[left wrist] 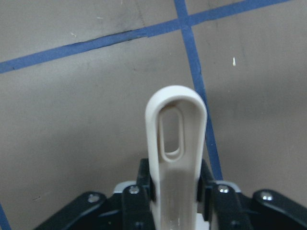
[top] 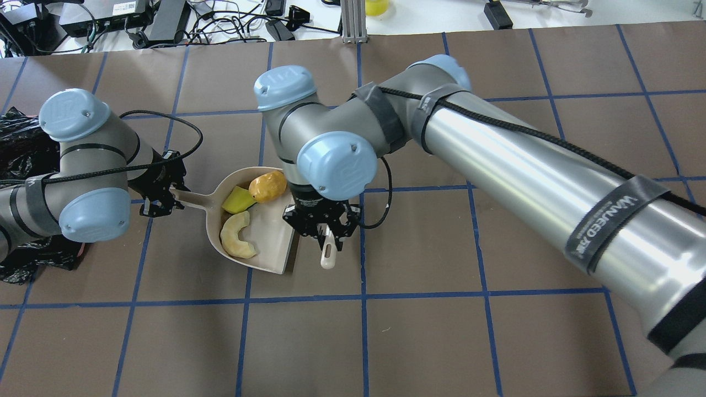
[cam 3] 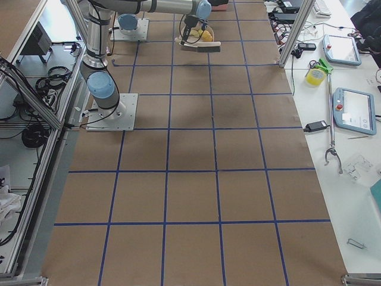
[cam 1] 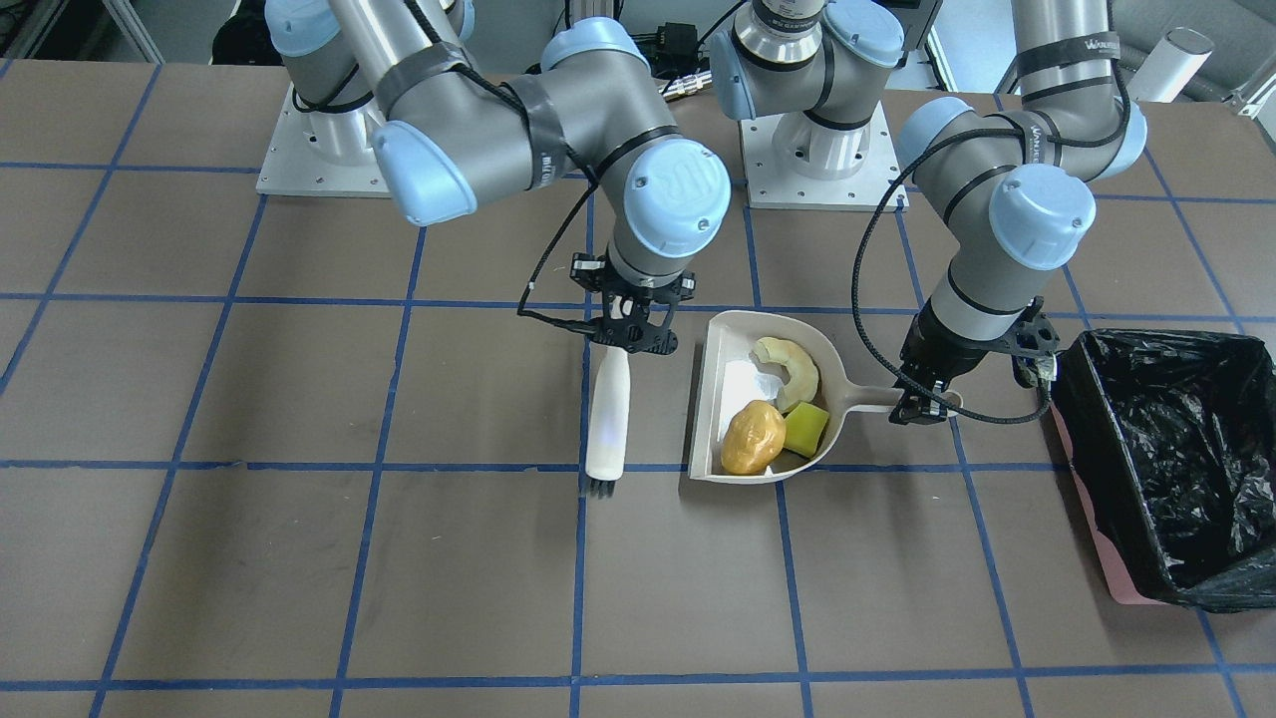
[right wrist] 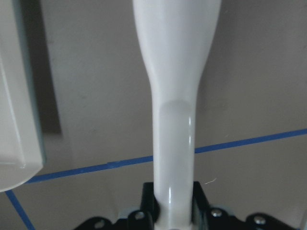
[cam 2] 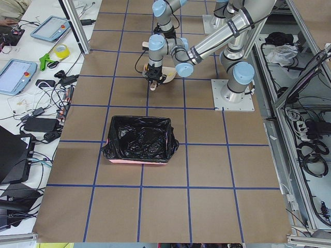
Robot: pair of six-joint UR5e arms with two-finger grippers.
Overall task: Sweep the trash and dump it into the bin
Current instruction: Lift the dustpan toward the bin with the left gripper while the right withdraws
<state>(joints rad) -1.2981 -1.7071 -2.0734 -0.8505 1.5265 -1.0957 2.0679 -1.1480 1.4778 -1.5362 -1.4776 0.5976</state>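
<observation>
Front camera first: the beige plastic dustpan (cam 1: 726, 394) is held up off the brown table (cam 1: 299, 558), and all three bits of trash are inside it. There's the glossy orange-brown lump (cam 1: 753, 437), rounded and wrinkled. There's the pale cream ring piece (cam 1: 793, 367), curled like a half-moon, and the blocky yellow-green wedge (cam 1: 805, 429) wedged between them. The left gripper (cam 1: 925, 401) is clamped on the dustpan's thin handle, so the trash sits just beside it, toward the table's middle. The right gripper (cam 1: 630, 337) pinches the top of the smooth white brush (cam 1: 609, 419), whose dark bristles (cam 1: 598, 488) point at the table beside the pan's straight open lip. The bin (cam 1: 1166, 469), a pink box lined with a crinkly, shiny black bag, stands on the far side of the left gripper from the pan, near it but not touching the pan.

From overhead, the lump and wedge press together at the pan's far side, with the ring nearer the robot.

In the left side view, the bin fills the foreground and the pan is apart from it, farther along the table.

In the right side view, pan and brush are tiny at the far end, too small for detail.

On the left wrist camera, the jaws squeeze both sides of the matte beige handle, just behind its oval hanging slot.

On the right wrist camera, the jaws are closed on the brush's glossy narrow neck, with the pan's edge at the view's left.
</observation>
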